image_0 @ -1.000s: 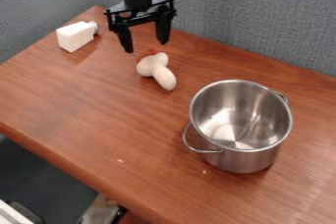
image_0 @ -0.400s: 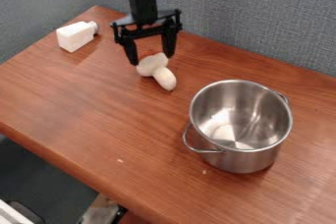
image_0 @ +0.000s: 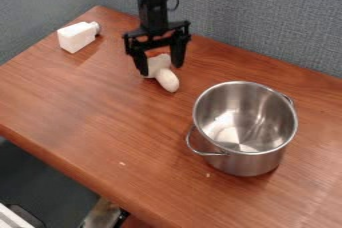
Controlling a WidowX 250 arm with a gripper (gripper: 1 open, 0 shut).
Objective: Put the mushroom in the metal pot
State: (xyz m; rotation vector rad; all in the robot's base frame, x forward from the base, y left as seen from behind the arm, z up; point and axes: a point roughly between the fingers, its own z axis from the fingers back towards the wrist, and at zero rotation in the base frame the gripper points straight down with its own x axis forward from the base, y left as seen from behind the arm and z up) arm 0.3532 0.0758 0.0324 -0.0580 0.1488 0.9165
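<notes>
Standing on a reddish wooden table (image_0: 94, 112), items as follows; black gripper (image_0: 158, 66), pointing straight down, jaws spread wide and released, one finger on either side of the mushroom's upper end, gripping nothing that can be seen; whether the fingertips touch the table cannot be told; mushroom (image_0: 164, 77), cream stem and rounded cap, lying on its side, left of centre toward the far part of the table, partly hidden by the fingers; metal pot (image_0: 243, 127), shiny, upright, mouth open, at the right and nearer than the mushroom, well apart from it, bare wood between the two; pot sits well away from the table's near edge, wide margin there; white block (image_0: 78, 37), at the far-left corner, close to the table edge, apart from the gripper; broad open surface across the near-left half of the table.
</notes>
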